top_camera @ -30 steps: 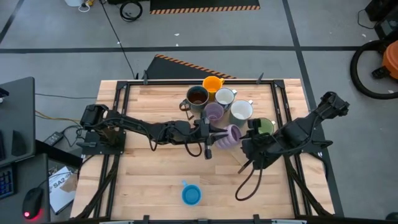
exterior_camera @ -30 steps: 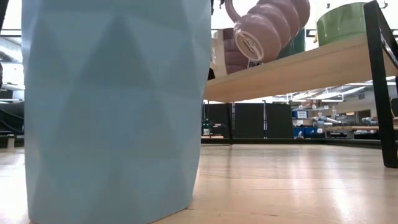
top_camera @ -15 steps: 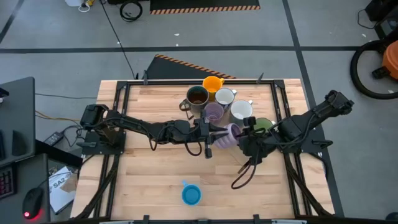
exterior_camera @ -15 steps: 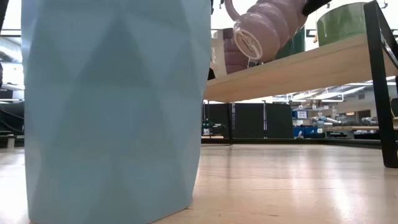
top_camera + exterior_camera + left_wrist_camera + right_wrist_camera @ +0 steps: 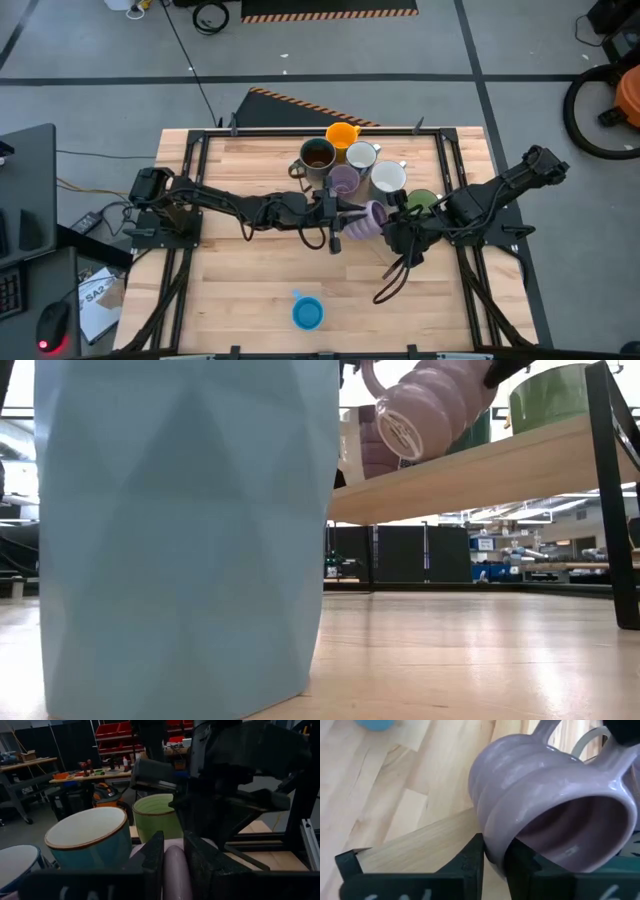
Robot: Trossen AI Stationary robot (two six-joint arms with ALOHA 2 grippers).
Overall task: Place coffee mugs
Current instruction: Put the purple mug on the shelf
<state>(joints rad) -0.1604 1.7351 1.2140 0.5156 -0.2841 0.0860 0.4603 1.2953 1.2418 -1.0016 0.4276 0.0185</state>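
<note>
Over the last second the right tool [image 5: 397,222] has barely shifted in the high view, coming down a little and closing at the tilted purple mug's open end; in the low view the mug now sits a touch steeper and a dark part shows at its upper right.

The purple mug hangs in the air, tipped on its side, just right of centre in the high view and at the top centre of the low view, above the raised wooden shelf [image 5: 480,465]. The left tool [image 5: 172,862] is closed narrowly on its handle, the pale curve pinched between the two fingers. The right tool's fingers straddle the mug's rim [image 5: 492,855], one inside and one outside, drawn close about the wall. Both tools seem to grip the same mug, which reads as a handover under way, with the left's release yet to come.

Outward, the other mugs cluster in the upper centre of the high view: orange [image 5: 342,134], dark brown [image 5: 317,155], two white [image 5: 361,156] [image 5: 388,179], a second purple [image 5: 344,181], and green [image 5: 426,203] partly under the right arm. The blue mug [image 5: 308,312] stands alone on the counter [image 5: 240,290], lower centre, filling the left of the low view.
</note>
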